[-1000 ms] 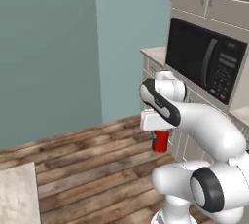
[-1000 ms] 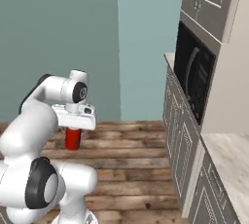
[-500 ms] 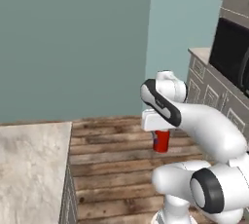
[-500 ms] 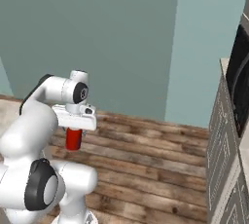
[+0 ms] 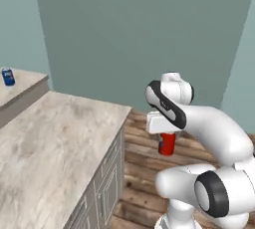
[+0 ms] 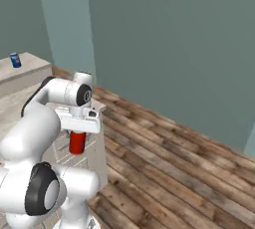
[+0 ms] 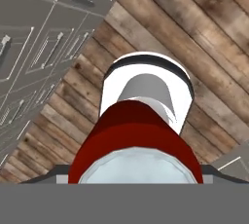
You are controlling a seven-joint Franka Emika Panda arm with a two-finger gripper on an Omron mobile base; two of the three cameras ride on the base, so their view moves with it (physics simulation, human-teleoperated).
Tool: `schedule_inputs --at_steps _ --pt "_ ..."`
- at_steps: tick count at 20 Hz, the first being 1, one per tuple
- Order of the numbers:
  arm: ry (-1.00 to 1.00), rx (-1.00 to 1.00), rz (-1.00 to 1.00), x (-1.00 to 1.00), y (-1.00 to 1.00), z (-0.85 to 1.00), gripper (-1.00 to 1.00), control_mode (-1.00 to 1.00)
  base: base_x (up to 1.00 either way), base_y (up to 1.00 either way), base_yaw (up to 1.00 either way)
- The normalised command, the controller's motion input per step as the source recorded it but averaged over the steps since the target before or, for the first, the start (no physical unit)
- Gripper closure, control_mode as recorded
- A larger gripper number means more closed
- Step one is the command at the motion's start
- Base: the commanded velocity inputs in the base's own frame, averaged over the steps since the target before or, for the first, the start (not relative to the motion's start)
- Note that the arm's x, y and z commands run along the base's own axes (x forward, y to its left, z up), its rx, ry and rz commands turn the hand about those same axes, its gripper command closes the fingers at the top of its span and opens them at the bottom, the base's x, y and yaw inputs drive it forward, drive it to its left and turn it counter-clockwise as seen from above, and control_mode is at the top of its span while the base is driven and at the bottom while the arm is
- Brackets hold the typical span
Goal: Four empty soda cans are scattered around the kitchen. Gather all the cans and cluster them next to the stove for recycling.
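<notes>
A red soda can (image 5: pixel 167 144) hangs upright beneath my white hand at the centre of the left base view, its upper part tucked behind the hand's housing. My fingers (image 5: pixel 167 138) stand partly apart and are closed on that can, though in both base views the hand covers the fingertips themselves, so the exact contact is hard to make out. In the right base view the same can (image 6: pixel 77 142) shows at lower left, under the hand, in front of a grey cabinet face, with my own arm cutting across much of what lies behind it. In the hand view the can (image 7: pixel 135 140) rises from the bottom centre, its silvery top nearest the lens and its red wall above that; the lower rim is lost at the frame's bottom edge. Beyond it in the hand view sits a white and grey round part of my own body, over the wooden plank floor (image 7: pixel 204 38), with grey cabinet fronts (image 7: pixel 39 33) in the upper left. A blue soda can (image 5: pixel 8 76) with a white band stands upright at the far left edge of the left base view, on a raised part of the pale stone surface (image 5: pixel 55 138); it is small and its markings are unreadable. It appears again in the upper left of the right base view (image 6: pixel 15 59). A teal wall (image 6: pixel 174 39) fills the background.
</notes>
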Motion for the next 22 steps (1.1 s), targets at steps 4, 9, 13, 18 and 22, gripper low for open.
schedule_inputs --at_steps 4,9,13,18,22 --pt "0.00 0.00 0.00 0.00 0.00 0.00 1.00 1.00 -0.28 0.00 0.68" --pt "0.00 0.00 0.00 0.00 0.00 0.00 1.00 1.00 -0.23 0.00 0.69" --pt "0.00 0.00 0.00 0.00 0.00 0.00 1.00 1.00 -0.22 0.00 0.70" --pt "0.00 0.00 0.00 0.00 0.00 0.00 1.00 1.00 -0.08 0.00 0.61" --pt "0.00 0.00 0.00 0.00 0.00 0.00 1.00 1.00 0.26 0.00 0.18"
